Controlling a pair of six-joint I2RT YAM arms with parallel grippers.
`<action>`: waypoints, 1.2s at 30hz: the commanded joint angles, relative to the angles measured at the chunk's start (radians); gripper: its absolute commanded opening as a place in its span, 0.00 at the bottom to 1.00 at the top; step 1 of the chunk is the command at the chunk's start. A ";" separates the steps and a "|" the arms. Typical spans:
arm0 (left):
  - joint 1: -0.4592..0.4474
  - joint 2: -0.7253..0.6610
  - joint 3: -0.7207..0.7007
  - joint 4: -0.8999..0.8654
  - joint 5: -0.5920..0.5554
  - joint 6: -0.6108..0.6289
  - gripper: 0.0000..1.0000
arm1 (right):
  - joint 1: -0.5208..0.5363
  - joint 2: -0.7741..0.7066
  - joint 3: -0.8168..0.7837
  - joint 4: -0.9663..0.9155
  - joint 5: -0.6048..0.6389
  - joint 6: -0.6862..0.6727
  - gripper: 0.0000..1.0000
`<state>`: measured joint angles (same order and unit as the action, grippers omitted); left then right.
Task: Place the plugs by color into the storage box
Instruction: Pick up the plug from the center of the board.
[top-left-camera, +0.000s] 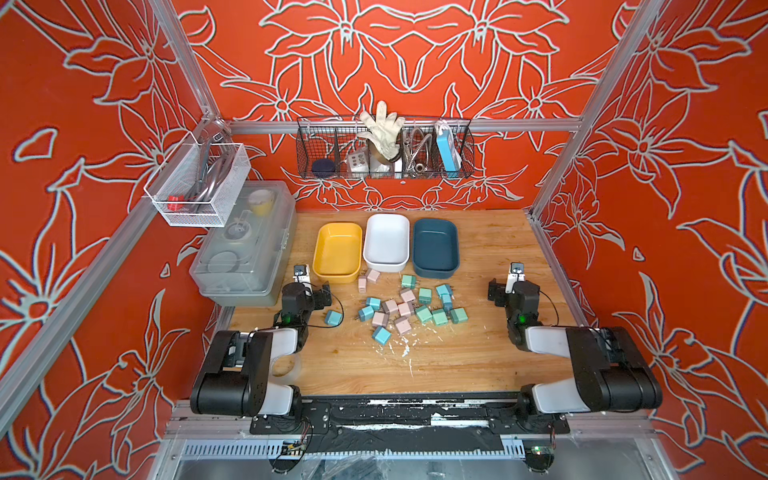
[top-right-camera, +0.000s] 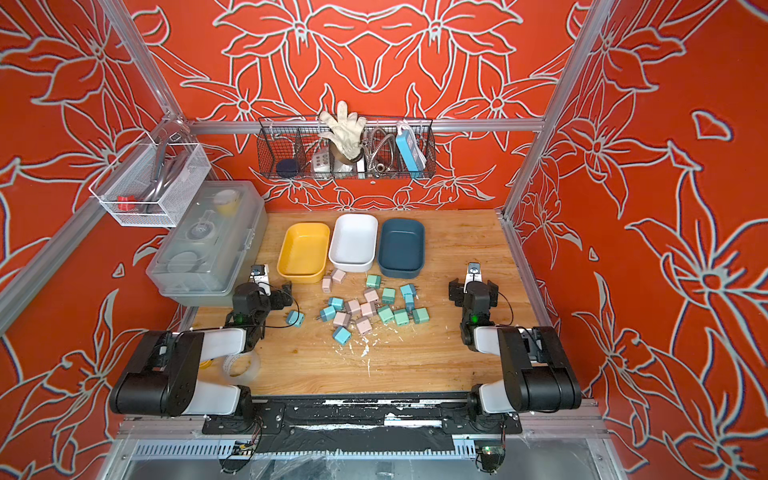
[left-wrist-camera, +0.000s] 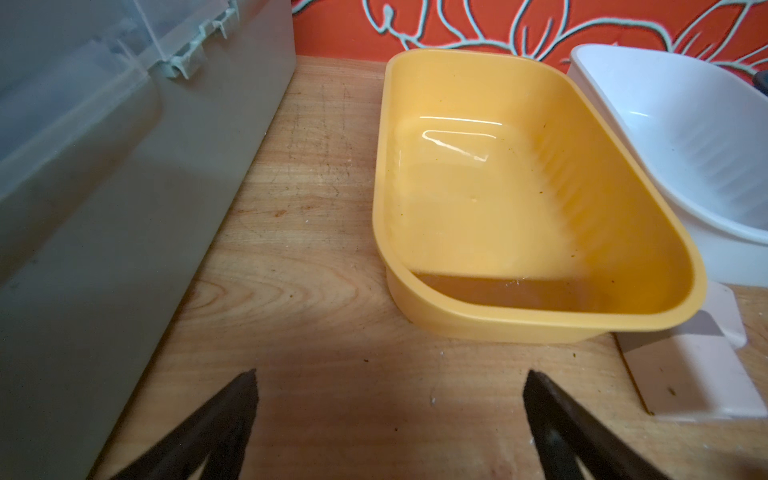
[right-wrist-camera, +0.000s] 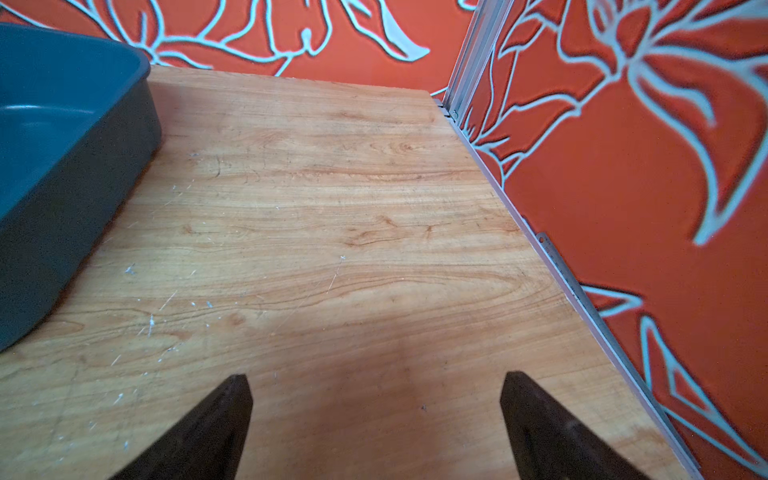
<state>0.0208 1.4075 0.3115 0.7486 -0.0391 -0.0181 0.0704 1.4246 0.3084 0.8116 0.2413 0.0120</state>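
Several small cube plugs (top-left-camera: 407, 307) in pink, light blue and mint green lie scattered mid-table in both top views. One blue plug (top-left-camera: 333, 318) sits apart beside my left arm. Two pink plugs (left-wrist-camera: 690, 374) lie against the near corner of the yellow storage box (top-left-camera: 337, 251). White (top-left-camera: 386, 241) and dark blue (top-left-camera: 435, 247) storage boxes stand to its right; nothing lies in any of the three. My left gripper (top-left-camera: 306, 286) (left-wrist-camera: 390, 374) hovers open over bare wood just short of the yellow box (left-wrist-camera: 519, 208). My right gripper (top-left-camera: 515, 286) (right-wrist-camera: 376, 376) is open over bare wood right of the blue box (right-wrist-camera: 62, 166).
A grey translucent lidded case (top-left-camera: 245, 245) stands close on the left of my left gripper. Wire baskets (top-left-camera: 384, 149) (top-left-camera: 199, 183) hang on the back and left walls. A tape roll (top-left-camera: 286, 365) lies under my left arm. The aluminium frame rail (right-wrist-camera: 582, 299) bounds the table's right edge.
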 joint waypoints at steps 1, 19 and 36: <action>0.005 -0.001 0.008 0.005 0.011 0.010 0.99 | -0.004 -0.012 0.008 -0.003 -0.013 0.002 0.99; -0.010 -0.183 0.134 -0.352 0.047 0.018 0.88 | -0.003 -0.278 0.161 -0.486 -0.066 0.050 0.85; -0.428 -0.578 0.354 -0.901 -0.004 -0.263 0.82 | 0.127 -0.293 0.501 -1.139 -0.462 0.381 0.76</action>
<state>-0.3691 0.8368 0.6003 0.0242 -0.1143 -0.1963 0.1661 1.1469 0.7994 -0.1905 -0.1501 0.3340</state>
